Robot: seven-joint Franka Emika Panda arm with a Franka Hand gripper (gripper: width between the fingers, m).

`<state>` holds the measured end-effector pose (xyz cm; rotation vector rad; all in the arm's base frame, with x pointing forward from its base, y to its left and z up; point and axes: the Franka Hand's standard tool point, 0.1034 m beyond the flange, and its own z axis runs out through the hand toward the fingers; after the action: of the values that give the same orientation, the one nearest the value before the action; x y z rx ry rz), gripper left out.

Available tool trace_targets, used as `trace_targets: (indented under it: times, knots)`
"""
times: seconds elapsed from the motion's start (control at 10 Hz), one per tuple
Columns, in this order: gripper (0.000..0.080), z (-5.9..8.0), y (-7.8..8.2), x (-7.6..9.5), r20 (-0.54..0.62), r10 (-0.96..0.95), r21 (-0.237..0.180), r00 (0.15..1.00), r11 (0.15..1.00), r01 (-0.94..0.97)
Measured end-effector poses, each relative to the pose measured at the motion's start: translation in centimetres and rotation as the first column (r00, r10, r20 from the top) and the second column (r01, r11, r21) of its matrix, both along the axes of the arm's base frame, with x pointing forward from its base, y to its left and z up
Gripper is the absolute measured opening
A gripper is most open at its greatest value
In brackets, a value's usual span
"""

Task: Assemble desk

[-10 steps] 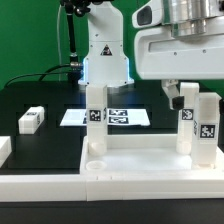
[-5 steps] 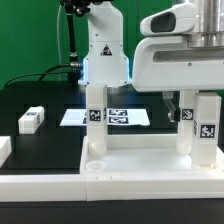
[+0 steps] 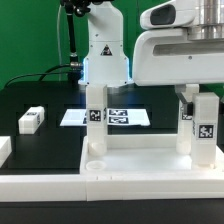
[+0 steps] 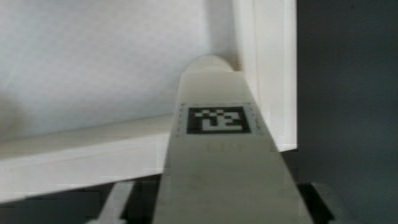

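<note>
The white desk top (image 3: pixel 140 158) lies with its raised rim up. Three tagged white legs stand in its corner sockets: one at the back on the exterior view's left (image 3: pixel 95 122), and two on the exterior view's right (image 3: pixel 206 128) (image 3: pixel 185 122). My gripper (image 3: pixel 186 96) comes down from above on the front right leg. In the wrist view that leg (image 4: pixel 222 150) fills the gap between my fingers (image 4: pixel 125 205), and the desk top's rim corner (image 4: pixel 267 60) lies just beyond it. A fourth leg (image 3: pixel 32 120) lies loose on the black table.
The marker board (image 3: pixel 125 117) lies behind the desk top, in front of the robot base (image 3: pixel 103 55). A white block (image 3: pixel 4 150) sits at the exterior view's left edge. A low white border rail (image 3: pixel 60 185) runs along the front.
My hand has turned above the right legs. Its fingers are now partly hidden behind the front right leg. The legs and desk top have not moved.
</note>
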<state>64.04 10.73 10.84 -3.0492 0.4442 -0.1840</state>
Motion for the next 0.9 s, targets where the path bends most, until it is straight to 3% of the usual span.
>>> trace_targets:
  times: [0.3, 0.5, 0.6, 0.9]
  knots:
    - [0.0287, -0.05, -0.08, -0.08, -0.016, -0.229, 0.026, 0.973, 0.973, 0.23]
    - [0.0287, 0.13, -0.02, 0.04, -0.081, -0.517, 0.039, 0.852, 0.852, 0.521]
    - [0.0287, 0.02, -0.18, 0.13, -0.11, -0.64, 0.05, 0.761, 0.761, 0.647]
    - [0.0288, -0.26, 0.36, -0.02, -0.175, -0.916, 0.07, 0.361, 0.354, 0.932]
